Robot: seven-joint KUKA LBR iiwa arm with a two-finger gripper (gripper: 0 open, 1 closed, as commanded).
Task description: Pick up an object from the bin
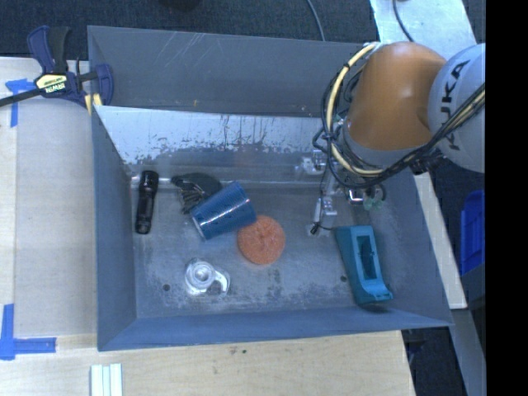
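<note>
Pincer: the gripper hangs below the orange-covered wrist, low over the right part of the bin floor; I cannot tell whether it is open or closed, and nothing shows in its grasp.
Nearest thing: a teal rectangular block lies just beside the pincer, below and to the right of it in the view, lengthwise along the right wall.
Next out: an orange-red round ball sits near the pincer, to its left and slightly lower.
Beyond the ball: a blue cup lies on its side, touching a dark grey thing behind it.
Lower left: a clear glassy piece, well apart from the pincer.
Farthest: a black stick-shaped thing by the left wall.
Container: the grey bin.
</note>
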